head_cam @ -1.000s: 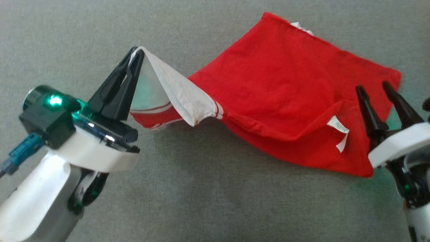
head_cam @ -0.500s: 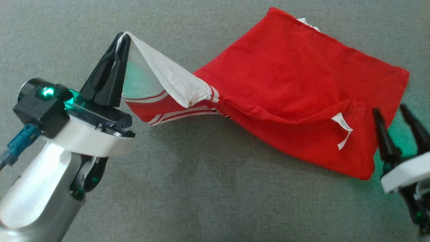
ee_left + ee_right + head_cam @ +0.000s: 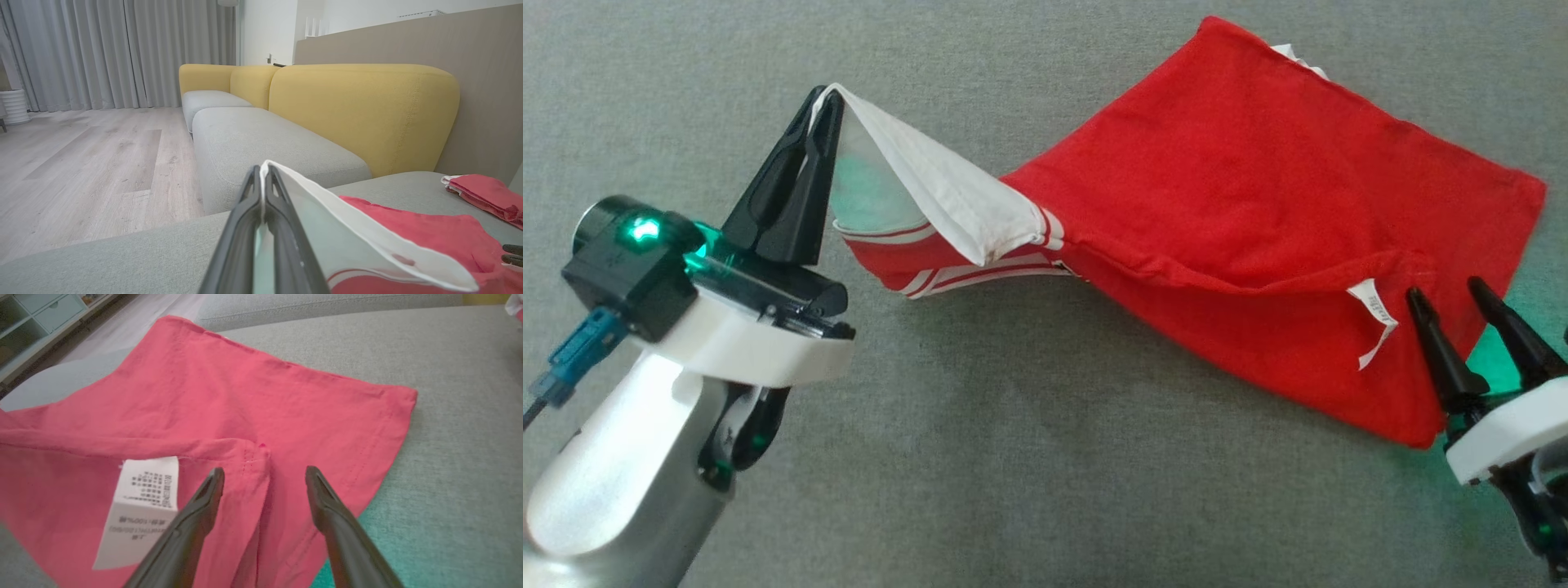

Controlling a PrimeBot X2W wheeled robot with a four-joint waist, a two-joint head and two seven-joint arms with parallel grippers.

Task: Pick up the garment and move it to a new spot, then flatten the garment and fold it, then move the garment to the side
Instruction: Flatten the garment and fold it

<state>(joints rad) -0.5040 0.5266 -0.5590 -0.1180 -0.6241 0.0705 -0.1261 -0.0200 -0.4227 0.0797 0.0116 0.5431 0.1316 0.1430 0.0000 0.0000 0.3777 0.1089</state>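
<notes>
I'm working on a grey sofa seat point(image 3: 1013, 457). Through the left wrist camera I see its yellow backrest point(image 3: 359, 110) ahead, a wooden floor point(image 3: 81, 163) and grey curtains point(image 3: 114, 53) beyond, and a second red cloth point(image 3: 486, 194) bunched on the seat well apart from my piece.

The red garment point(image 3: 1241, 188) lies mostly spread on the seat. Its white sleeve point(image 3: 939, 192) is lifted clear of the seat, and my left tool point(image 3: 827, 96) is clamped together on the sleeve's tip, so the cloth hangs from there in a slack ridge. My right tool point(image 3: 1444, 287) stands with its fingers wide apart and grips nothing. It sits at the garment's near right corner. A turned-over flap carrying the white label point(image 3: 143, 506) lies right in front of it, and the flap's edge runs up between the two fingers in the right wrist view.

Compared with a second ago, the left tool's tip sits further left, and more of the striped cloth shows beneath the sleeve. The right tool has dropped from beside the garment's far right corner to the flap near the label.
</notes>
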